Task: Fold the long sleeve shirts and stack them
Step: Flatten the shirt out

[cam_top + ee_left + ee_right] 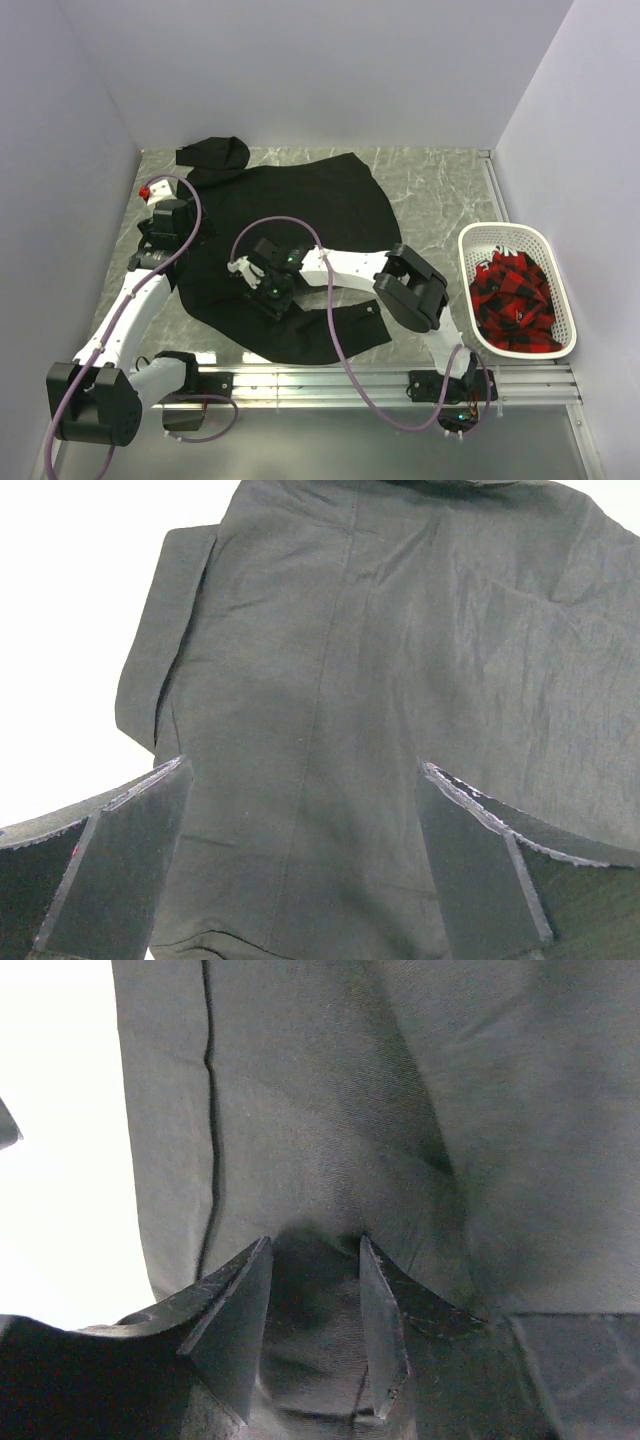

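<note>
- Black shirt (300,250) lies spread across the marble table (430,190).
- Left gripper (305,880) hovers above it, jaws wide.
- Right gripper (310,1330), half-closed, is down at the cloth.
- Red-black cloth fills the white basket (560,290).

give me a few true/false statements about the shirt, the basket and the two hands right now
1. The black shirt lies spread on the table. True.
2. The white basket is empty. False: red and black cloth lies in it.
3. The left hand is wide open over the shirt. True.
4. The right hand is over the basket. False: it is on the shirt, with its fingers still apart.
</note>
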You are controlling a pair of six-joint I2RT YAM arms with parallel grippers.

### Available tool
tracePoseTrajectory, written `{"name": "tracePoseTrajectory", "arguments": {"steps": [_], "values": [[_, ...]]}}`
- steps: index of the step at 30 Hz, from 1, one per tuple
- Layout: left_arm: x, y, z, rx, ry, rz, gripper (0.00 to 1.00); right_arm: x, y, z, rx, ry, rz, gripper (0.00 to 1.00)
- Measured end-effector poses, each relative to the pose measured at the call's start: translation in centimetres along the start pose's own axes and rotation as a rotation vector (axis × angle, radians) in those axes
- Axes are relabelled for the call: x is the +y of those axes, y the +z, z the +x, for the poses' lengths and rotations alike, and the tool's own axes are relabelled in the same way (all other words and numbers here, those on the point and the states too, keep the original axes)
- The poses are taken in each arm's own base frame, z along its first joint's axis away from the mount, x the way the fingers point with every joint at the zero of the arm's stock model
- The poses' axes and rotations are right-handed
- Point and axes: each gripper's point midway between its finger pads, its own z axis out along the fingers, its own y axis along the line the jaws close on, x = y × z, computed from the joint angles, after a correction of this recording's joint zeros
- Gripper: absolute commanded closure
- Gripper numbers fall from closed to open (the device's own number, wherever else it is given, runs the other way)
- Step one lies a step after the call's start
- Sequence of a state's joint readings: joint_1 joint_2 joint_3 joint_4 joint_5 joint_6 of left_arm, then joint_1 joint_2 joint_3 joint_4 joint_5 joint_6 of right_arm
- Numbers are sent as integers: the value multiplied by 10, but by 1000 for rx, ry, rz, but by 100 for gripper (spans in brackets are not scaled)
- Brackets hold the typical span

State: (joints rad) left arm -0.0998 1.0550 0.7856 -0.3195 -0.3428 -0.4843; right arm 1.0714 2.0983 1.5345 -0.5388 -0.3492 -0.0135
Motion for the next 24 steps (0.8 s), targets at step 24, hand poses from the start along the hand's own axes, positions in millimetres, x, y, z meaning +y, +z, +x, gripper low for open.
{"name": "tracePoseTrajectory", "arguments": {"steps": [24], "values": [[0,-1,4,12,-47,-5,1,56,-19,25,177,-52,-221,57]]}}
